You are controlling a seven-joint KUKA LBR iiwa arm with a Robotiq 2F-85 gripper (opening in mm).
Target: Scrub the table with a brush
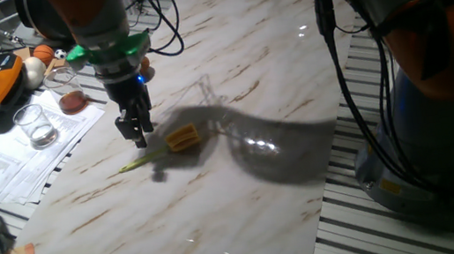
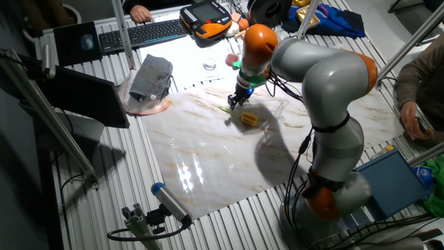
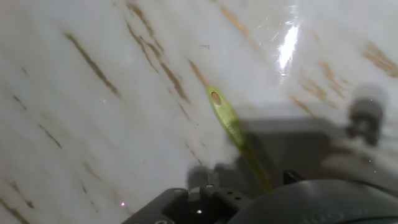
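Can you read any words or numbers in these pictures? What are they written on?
No text can be read here.
The paper sheets beside the table carry printed lines, too small and blurred to read.
The keyboard has keys, too small to read.
The orange handheld controller has a screen, nothing legible on it.
The brush and the gripper show faint lettering, too blurred to read.

The arm (image 2: 326,76) is built of bulky rounded grey shells joined by orange bands; a green ring (image 1: 109,51) sits at the wrist above a dark, slim pincer (image 1: 140,139) showing a small blue light; black cables (image 1: 336,49) trail along the grey segments toward the base.
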